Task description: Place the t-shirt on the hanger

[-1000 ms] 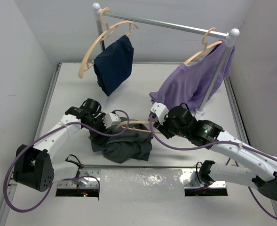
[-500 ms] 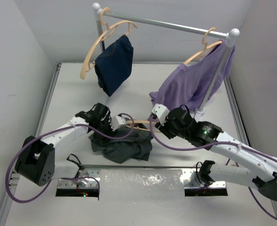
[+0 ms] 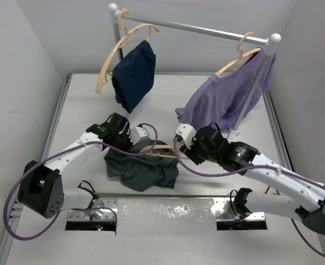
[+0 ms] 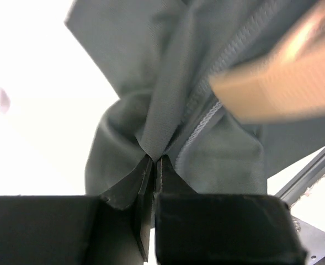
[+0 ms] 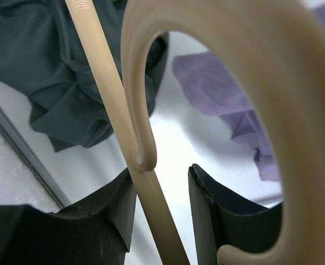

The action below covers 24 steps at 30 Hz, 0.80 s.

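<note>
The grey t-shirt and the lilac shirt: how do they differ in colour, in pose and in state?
Colour: the t-shirt is dark charcoal grey, the lilac shirt pale purple. Pose: the t-shirt lies crumpled on the table, the lilac shirt hangs from a hanger on the rail. State: the left gripper has its fingers shut on the t-shirt; no gripper holds the lilac shirt. Both are plain, soft garments.

The top camera looks down from above and behind the arms across the whole bench (image 3: 85, 105). Both wrist cameras sit very close, the left facing the t-shirt (image 4: 151, 83), the right the hanger (image 5: 104, 83); all three share the t-shirt.
</note>
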Motion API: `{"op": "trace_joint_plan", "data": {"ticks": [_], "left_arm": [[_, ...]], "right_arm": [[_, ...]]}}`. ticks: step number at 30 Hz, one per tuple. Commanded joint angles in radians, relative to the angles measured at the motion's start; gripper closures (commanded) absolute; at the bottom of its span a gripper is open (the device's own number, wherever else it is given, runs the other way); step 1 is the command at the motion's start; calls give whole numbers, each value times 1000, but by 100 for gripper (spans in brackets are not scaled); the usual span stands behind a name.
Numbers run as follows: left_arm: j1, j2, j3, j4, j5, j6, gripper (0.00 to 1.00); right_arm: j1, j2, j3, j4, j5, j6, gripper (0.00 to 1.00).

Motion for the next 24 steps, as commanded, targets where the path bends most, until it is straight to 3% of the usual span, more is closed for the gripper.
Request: {"op": "trace_joint_plan", "data": {"ticks": [1, 11, 24], "left_arm": [[1, -24, 80, -19, -15, -32, 100], [1, 13, 142, -82, 2, -49, 100], [3, 11, 260, -75, 71, -114, 100]], "right_arm": [[12, 28, 32, 60, -86, 17, 100], [53, 178, 78, 195, 108, -16, 100], [98, 268, 111, 301, 50, -63, 100]]}}
